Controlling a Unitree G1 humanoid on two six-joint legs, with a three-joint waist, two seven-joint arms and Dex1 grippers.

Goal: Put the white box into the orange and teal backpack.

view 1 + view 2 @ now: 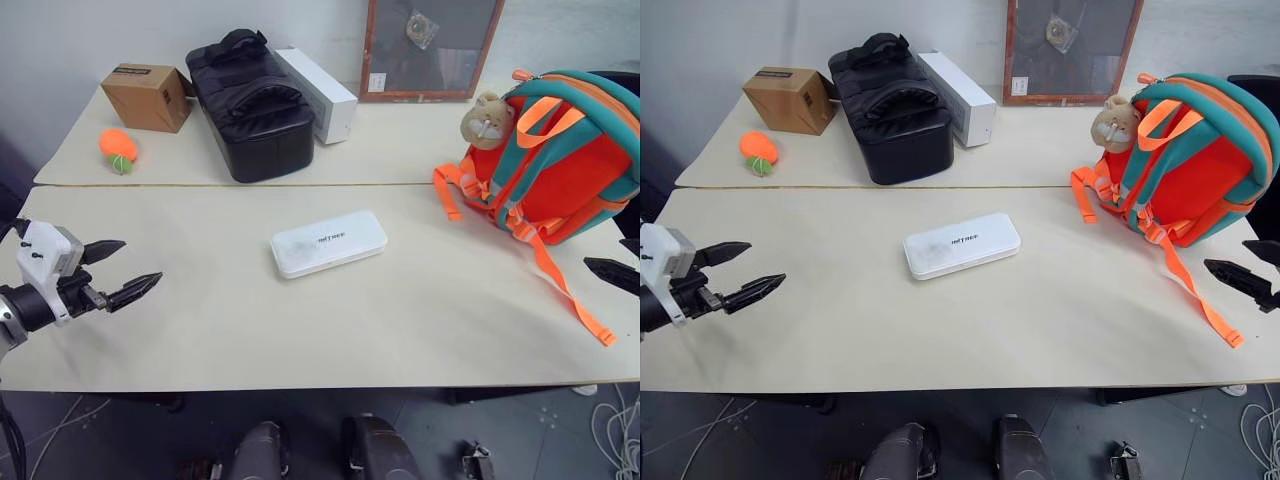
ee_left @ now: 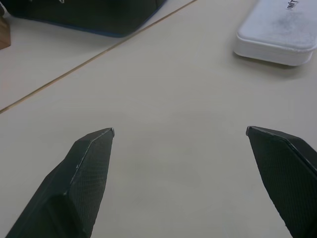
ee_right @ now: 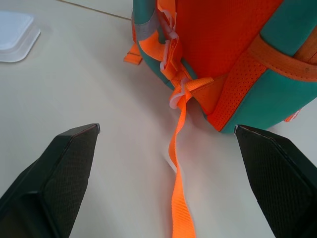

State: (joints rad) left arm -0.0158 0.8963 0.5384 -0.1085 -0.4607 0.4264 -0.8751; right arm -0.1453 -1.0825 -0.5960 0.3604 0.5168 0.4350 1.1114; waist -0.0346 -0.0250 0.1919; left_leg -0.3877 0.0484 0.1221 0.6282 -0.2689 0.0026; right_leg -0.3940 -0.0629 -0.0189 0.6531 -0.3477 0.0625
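Flat white plastic box (image 1: 328, 243) — mid-table, left of the upright orange-and-teal fabric backpack (image 1: 565, 150). Left gripper (image 1: 127, 271), right gripper (image 1: 1238, 264) — both spread wide, holding nothing.

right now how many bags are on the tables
2: an orange and teal backpack at the right edge of the near table, and a black bag on the far table, next to a long white carton.

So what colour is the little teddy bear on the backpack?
Tan, with a paler face. The teddy bear hangs on the backpack; left eye view shows it best.
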